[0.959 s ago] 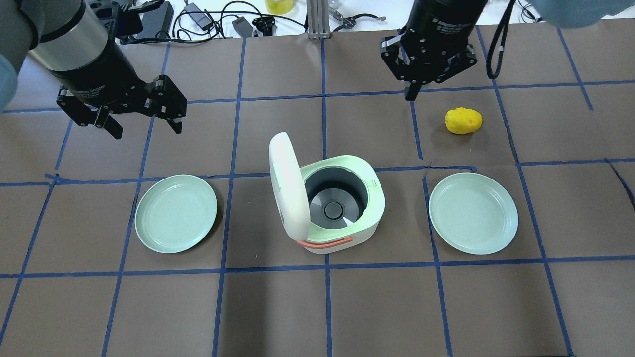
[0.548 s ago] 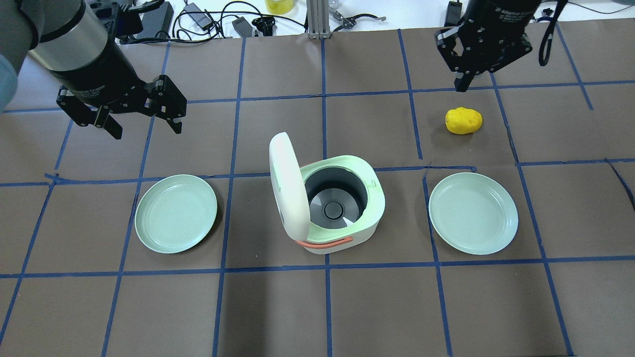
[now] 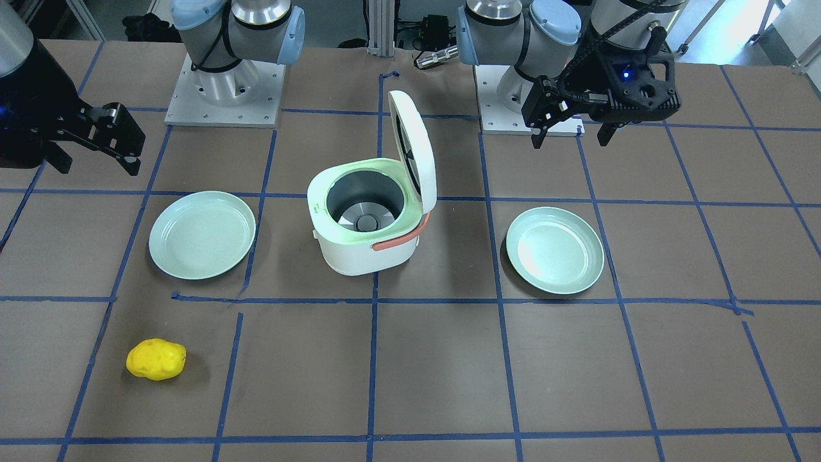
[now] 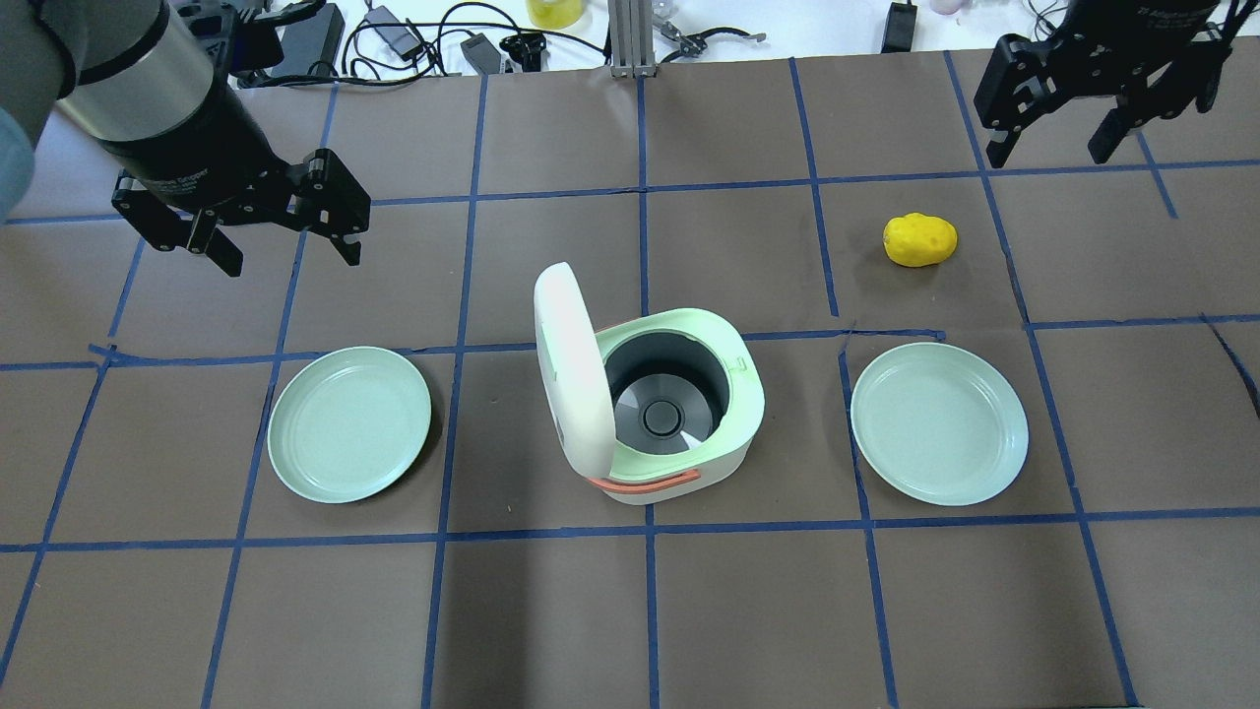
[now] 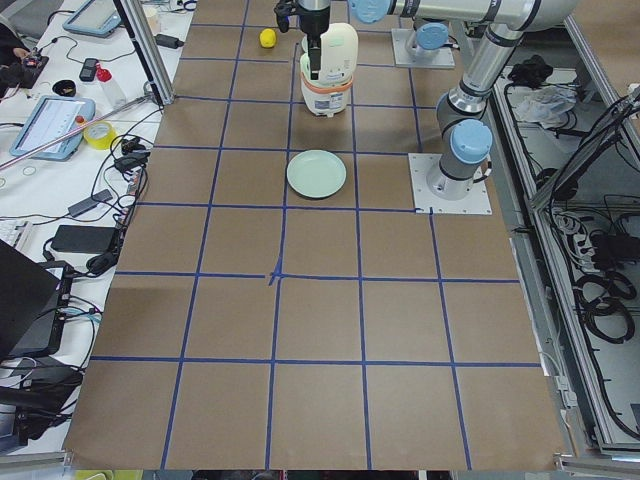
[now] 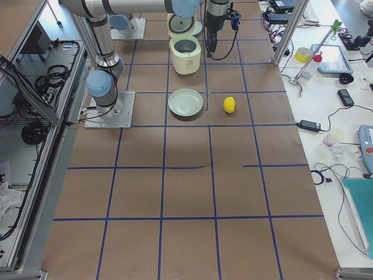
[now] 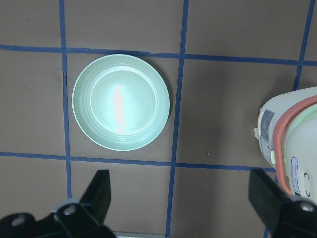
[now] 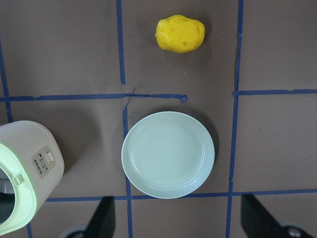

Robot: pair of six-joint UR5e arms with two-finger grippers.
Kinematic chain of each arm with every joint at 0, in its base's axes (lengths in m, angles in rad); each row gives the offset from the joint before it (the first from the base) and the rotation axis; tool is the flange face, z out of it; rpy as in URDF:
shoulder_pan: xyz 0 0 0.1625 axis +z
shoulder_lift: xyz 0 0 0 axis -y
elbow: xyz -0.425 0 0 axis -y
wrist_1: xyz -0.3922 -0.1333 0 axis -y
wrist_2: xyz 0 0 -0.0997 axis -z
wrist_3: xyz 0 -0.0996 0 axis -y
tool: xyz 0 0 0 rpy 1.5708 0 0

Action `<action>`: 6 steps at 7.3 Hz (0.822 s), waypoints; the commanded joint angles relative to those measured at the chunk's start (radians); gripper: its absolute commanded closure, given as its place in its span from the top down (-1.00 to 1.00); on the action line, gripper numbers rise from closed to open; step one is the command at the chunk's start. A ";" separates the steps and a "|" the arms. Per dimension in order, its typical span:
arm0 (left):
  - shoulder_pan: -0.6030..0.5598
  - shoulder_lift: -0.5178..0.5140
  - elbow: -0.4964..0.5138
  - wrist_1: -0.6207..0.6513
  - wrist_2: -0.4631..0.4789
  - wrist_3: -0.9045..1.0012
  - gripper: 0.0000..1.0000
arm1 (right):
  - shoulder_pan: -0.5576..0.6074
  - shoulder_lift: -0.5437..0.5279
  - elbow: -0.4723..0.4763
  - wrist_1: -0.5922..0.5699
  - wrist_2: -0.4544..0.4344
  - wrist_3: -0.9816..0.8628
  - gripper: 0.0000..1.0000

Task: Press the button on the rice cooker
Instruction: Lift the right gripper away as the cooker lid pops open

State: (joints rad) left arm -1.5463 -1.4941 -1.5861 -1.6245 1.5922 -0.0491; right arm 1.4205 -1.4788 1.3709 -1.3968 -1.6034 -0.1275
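Right end effector (image 4: pixel 1045 156) has swung away, far from rice cooker (image 4: pixel 645 414).

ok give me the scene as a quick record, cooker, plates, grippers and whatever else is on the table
rice cooker: table centre, inside empty
lid: hinged up, standing on the cooker's left side
control panel: on the cooker wall facing the right plate, nothing touching it
left plate: empty, left of the cooker
right plate: empty, right of the cooker
yellow item: on the table beyond the right plate, apart from it
left gripper: open, empty, above the table beyond the left plate
right gripper: open, empty, beyond the yellow item
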 commanded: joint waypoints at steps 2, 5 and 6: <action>0.000 0.000 0.000 0.000 0.000 0.000 1.00 | 0.015 -0.029 0.051 -0.019 -0.004 0.065 1.00; 0.000 0.000 0.000 0.000 0.000 0.000 1.00 | 0.110 -0.043 0.065 -0.045 0.007 0.130 1.00; 0.000 0.000 0.000 0.000 0.000 0.000 1.00 | 0.112 -0.046 0.072 -0.045 0.007 0.126 1.00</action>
State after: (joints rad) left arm -1.5463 -1.4941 -1.5862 -1.6245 1.5923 -0.0491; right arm 1.5161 -1.5212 1.4342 -1.4380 -1.5977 -0.0096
